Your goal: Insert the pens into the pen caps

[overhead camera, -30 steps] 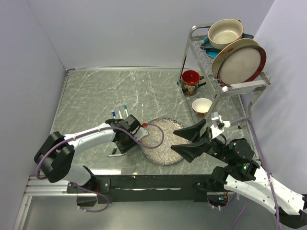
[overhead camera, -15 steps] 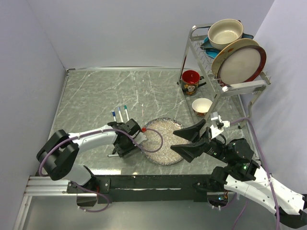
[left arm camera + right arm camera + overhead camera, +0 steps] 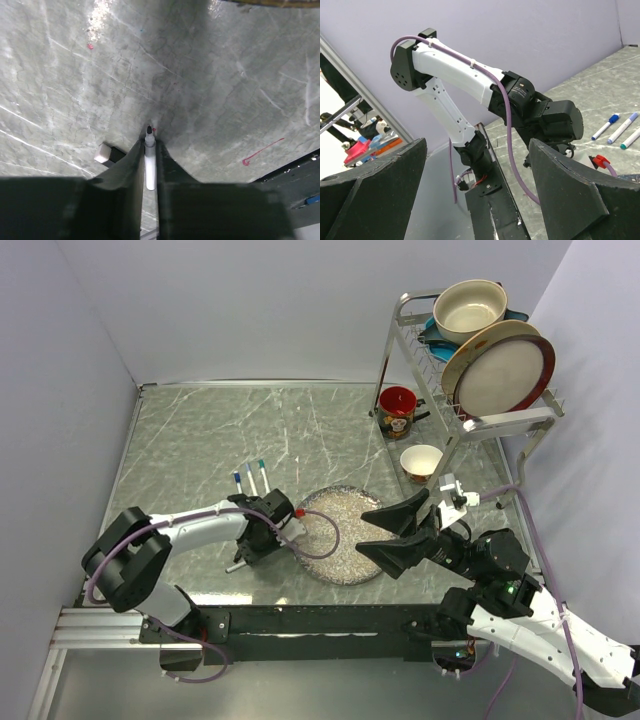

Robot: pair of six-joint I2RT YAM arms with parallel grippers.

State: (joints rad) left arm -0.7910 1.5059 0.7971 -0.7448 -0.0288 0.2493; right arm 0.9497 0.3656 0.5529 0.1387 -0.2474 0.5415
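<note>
My left gripper [image 3: 149, 144] is clamped on a slim white-barrelled pen [image 3: 149, 167], its bare dark nib aimed at the glossy, veined marble table [image 3: 225, 100] (a small boxy piece [image 3: 106, 153] with a pale end lies just beside my finger). My right gripper [image 3: 477, 145] gapes wide, holding nothing. Three other pens [image 3: 250, 478], blue and teal at their ends, lie side by side near the round speckled plate [image 3: 350, 545]. The wire rack [image 3: 392, 355] holds a cream pot [image 3: 468, 308] and a leaning dark-rimmed dish [image 3: 498, 375].
</note>
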